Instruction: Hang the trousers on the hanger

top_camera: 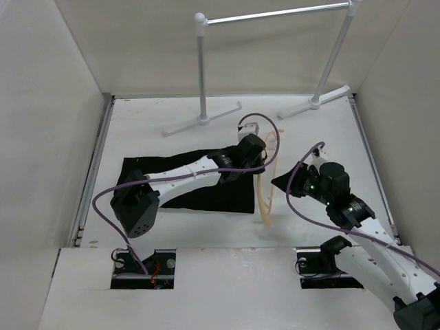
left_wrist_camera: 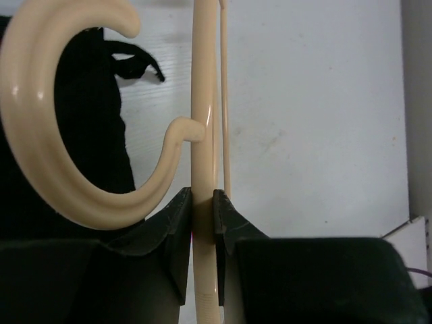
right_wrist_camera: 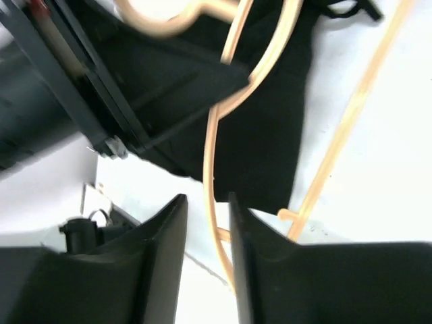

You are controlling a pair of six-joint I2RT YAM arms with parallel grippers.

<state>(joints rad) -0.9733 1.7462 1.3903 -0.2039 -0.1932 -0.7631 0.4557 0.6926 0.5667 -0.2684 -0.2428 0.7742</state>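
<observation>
The tan hanger (top_camera: pixel 265 184) stands on edge over the table, right of the black trousers (top_camera: pixel 185 187), which lie flat. My left gripper (top_camera: pixel 259 154) is shut on the hanger's shoulder bar (left_wrist_camera: pixel 203 169), just below the hook (left_wrist_camera: pixel 47 142); the trousers (left_wrist_camera: pixel 94 128) show behind it. My right gripper (top_camera: pixel 280 181) is at the hanger's right side. In the right wrist view its jaws stand a little apart, with the hanger's thin curved bar (right_wrist_camera: pixel 211 202) passing beyond the fingertips (right_wrist_camera: pixel 244 229), not clamped. The trousers (right_wrist_camera: pixel 266 128) lie beyond.
A white-and-silver pole rack (top_camera: pixel 275 13) stands at the back, its feet (top_camera: pixel 203 121) on the table. The table's raised side edges (top_camera: pixel 96 158) run along left and right. My left arm (top_camera: pixel 185 172) lies across the trousers.
</observation>
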